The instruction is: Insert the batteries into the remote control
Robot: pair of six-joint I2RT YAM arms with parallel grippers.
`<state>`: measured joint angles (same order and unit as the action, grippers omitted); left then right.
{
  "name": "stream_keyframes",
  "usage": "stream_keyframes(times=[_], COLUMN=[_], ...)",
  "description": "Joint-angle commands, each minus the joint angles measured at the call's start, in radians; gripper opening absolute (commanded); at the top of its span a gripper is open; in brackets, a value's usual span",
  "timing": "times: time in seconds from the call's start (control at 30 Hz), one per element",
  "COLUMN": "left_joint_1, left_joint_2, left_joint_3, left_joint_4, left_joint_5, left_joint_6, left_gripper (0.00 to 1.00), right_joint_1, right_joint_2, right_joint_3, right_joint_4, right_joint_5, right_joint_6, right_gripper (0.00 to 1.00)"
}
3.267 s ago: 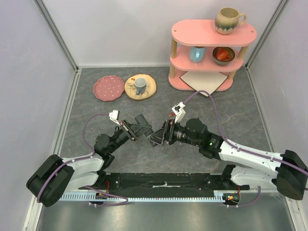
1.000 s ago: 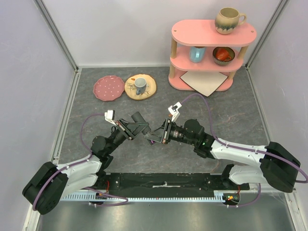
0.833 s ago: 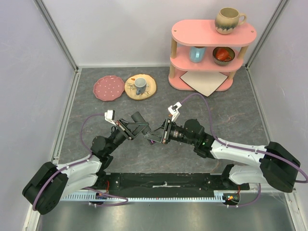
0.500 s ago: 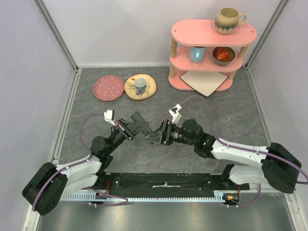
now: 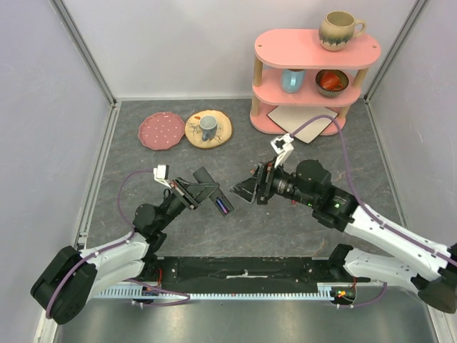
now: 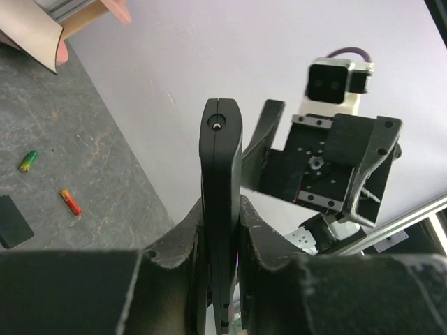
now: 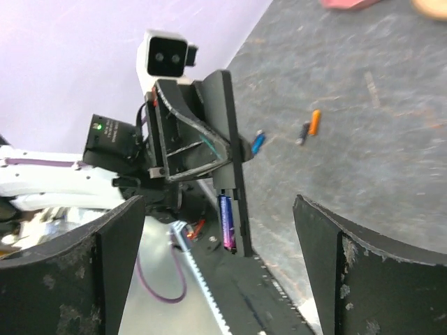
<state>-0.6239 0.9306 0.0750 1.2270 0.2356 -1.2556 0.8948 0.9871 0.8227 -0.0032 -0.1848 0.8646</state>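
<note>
Grey, stone-patterned tabletop (image 5: 235,153) lies under pale lilac walls, and above it the two arms meet almost nose to nose. The left gripper (image 5: 207,191) is clamped on the remote control (image 6: 221,174), pinching it by its broad faces about mid-length and holding it clear of the table. In the top view the remote's long axis runs from far left to near right. The right gripper (image 5: 246,191) has its jaws spread wide and grips nothing. It hangs just beside the remote, not touching it, facing the open bay on the remote's near-right half. One purple-blue battery (image 7: 225,222) lies in that bay, lengthwise with the remote. Loose cells rest on the table below and beyond: a blue battery (image 7: 258,142) and an orange battery (image 7: 315,122) in the right wrist view, a green battery (image 6: 28,161) in the left wrist view. As I judge it, the empty right arm is the one to fetch — down past the remote to a loose cell, then back with the cell turned parallel to that far-left, near-right axis before it goes in beside the seated one.
</note>
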Motion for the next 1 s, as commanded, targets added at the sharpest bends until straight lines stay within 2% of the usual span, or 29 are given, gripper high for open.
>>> stream_keyframes(times=[0.0, 0.03, 0.13, 0.17, 0.23, 0.27, 0.33, 0.37, 0.47, 0.57, 0.73, 0.97], left_joint_1=[0.0, 0.0, 0.0, 0.001, 0.0, 0.001, 0.0, 0.001, 0.001, 0.001, 0.001, 0.001], left_joint_2=[-0.012, -0.015, -0.039, -0.048, -0.082, -0.096, -0.133, -0.148, -0.206, -0.275, -0.369, -0.388], left_joint_3=[-0.015, -0.017, -0.02, -0.024, -0.035, -0.041, -0.059, -0.066, -0.093, -0.11, -0.119, -0.124], left_joint_4=[0.003, -0.003, -0.046, -0.088, -0.147, -0.159, -0.185, -0.204, -0.239, -0.279, -0.38, -0.383], left_joint_5=[-0.018, -0.016, 0.013, 0.031, 0.056, 0.063, 0.085, 0.09, 0.097, 0.094, 0.077, 0.085], left_joint_6=[0.028, 0.027, 0.028, 0.03, 0.038, 0.041, 0.05, 0.05, 0.045, 0.048, 0.074, 0.079], left_gripper=[0.02, 0.02, 0.02, 0.02, 0.02, 0.02, 0.02, 0.02, 0.02, 0.02, 0.02, 0.02], right_joint_1=[-0.014, -0.014, -0.014, -0.016, -0.033, -0.045, -0.097, -0.12, -0.212, -0.296, -0.378, -0.384], right_joint_2=[-0.057, -0.064, -0.047, -0.036, -0.005, 0.005, 0.036, 0.05, 0.113, 0.182, 0.28, 0.335], right_joint_3=[0.046, 0.049, 0.047, 0.044, 0.017, -0.011, -0.037, -0.062, -0.106, -0.137, -0.16, -0.171], right_joint_4=[-0.254, -0.291, -0.464, -0.542, -0.584, -0.589, -0.58, -0.571, -0.52, -0.479, -0.406, -0.359], right_joint_5=[0.151, 0.292, 0.534, 0.696, 0.813, 0.82, 0.815, 0.789, 0.701, 0.63, 0.501, 0.453], right_joint_6=[-0.2, -0.206, -0.216, -0.207, -0.184, -0.17, -0.142, -0.141, -0.138, -0.157, -0.19, -0.22], right_gripper=[0.94, 0.93, 0.91, 0.9, 0.84, 0.77, 0.72, 0.65, 0.52, 0.47, 0.41, 0.48])
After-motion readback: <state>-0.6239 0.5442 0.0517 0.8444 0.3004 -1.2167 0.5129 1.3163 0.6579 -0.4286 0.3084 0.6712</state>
